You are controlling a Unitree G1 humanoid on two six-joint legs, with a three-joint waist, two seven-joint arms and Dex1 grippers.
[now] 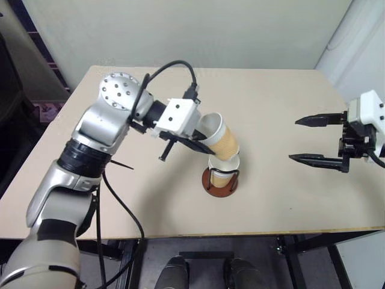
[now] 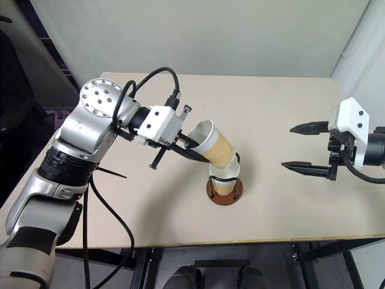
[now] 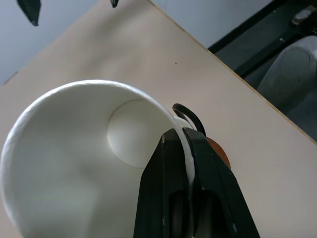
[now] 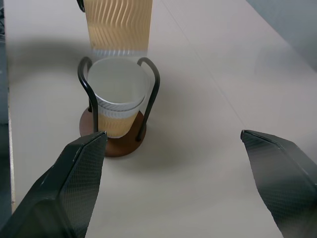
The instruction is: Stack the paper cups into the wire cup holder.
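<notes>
- Your left pincer (image 1: 191, 142) is clamped on the rim of a paper cup (image 1: 221, 139); in the left wrist view one black finger (image 3: 161, 193) sits inside the white wall, the other outside, pressed tight together on it.
- That held cup is tilted, mouth facing back toward the left arm, base pointing down and to the robot's right.
- Its base hangs just above the wire cup holder (image 1: 220, 176), at the holder's top; you cannot tell whether it touches the cup beneath.
- The holder stands upright on the surface (image 1: 289, 108), near the front edge, on its round reddish-brown base (image 4: 119, 147).
- A second cup (image 4: 119, 106) sits upright inside the wire loops, white mouth up, yellow-orange lower part against the base. A band below its rim hints at nested cups; you cannot tell how many.
- Your right pincer (image 1: 317, 139) is spread wide and grips nothing. It hovers above the surface, well apart from the holder on the robot's right, fingertips pointing toward the holder.
- From the right wrist view, holder and cups lie ahead of the spread fingers (image 4: 74, 183), toward one finger's side.
</notes>
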